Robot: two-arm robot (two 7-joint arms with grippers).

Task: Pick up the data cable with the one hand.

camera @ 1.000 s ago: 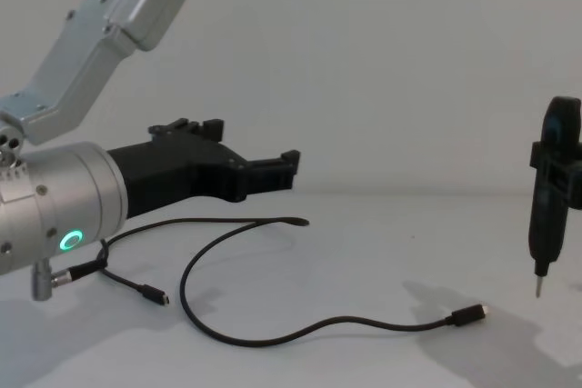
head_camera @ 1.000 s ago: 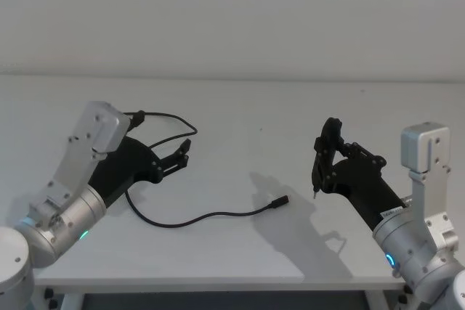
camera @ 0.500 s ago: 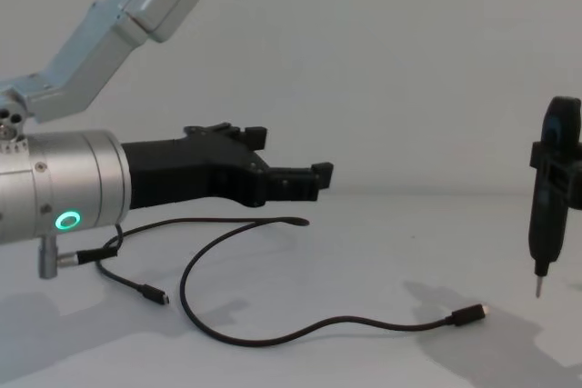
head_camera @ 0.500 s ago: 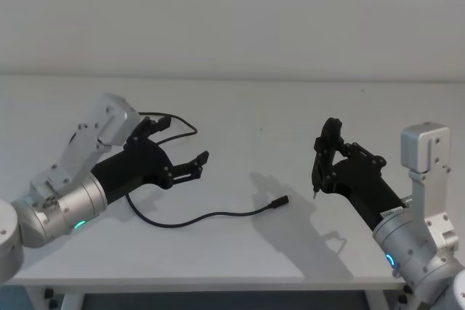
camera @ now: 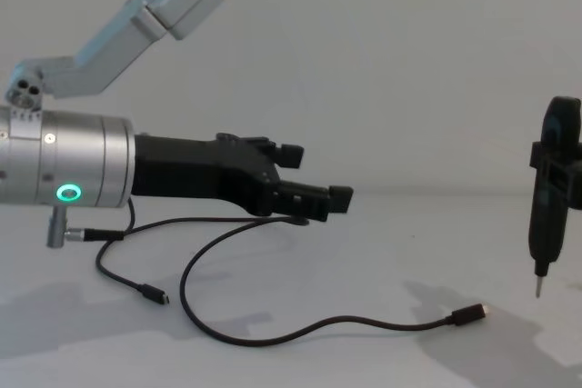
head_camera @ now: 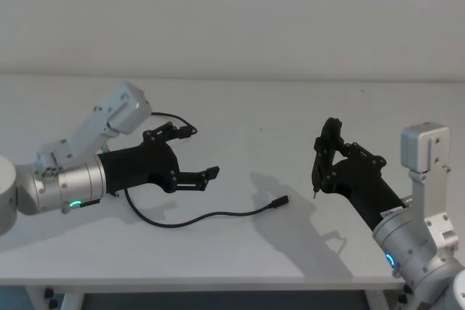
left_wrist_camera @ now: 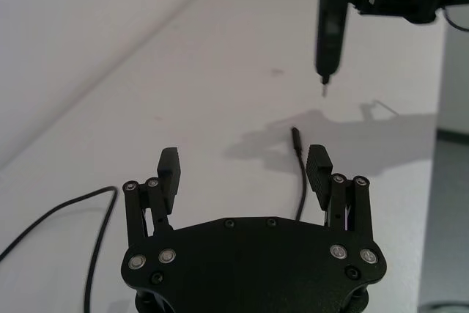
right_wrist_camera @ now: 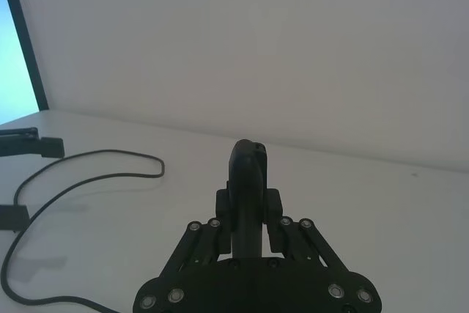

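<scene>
The data cable (head_camera: 218, 214) lies loose on the white table, curling from a loop at the back left to a small plug (head_camera: 280, 201) near the middle. It also shows in the chest view (camera: 364, 322) and the right wrist view (right_wrist_camera: 110, 153). My left gripper (head_camera: 202, 152), black on a silver wrist with a green ring, hovers open above the cable's left part and touches nothing. In the left wrist view, the left gripper (left_wrist_camera: 243, 157) has the cable's plug end (left_wrist_camera: 295, 133) just beyond its fingers. My right gripper (head_camera: 327, 152) stays raised at the right, shut on a slim black pointed tool (camera: 544, 224).
A short black lead with a silver barrel connector (camera: 82, 235) hangs from the left wrist, and the data cable's other plug lies on the table. The table's front edge (head_camera: 218, 281) runs close below the cable. A plain wall stands behind.
My left gripper has swung rightward and forward over the cable, its wrist turning more level. The cable and the right arm have not moved.
</scene>
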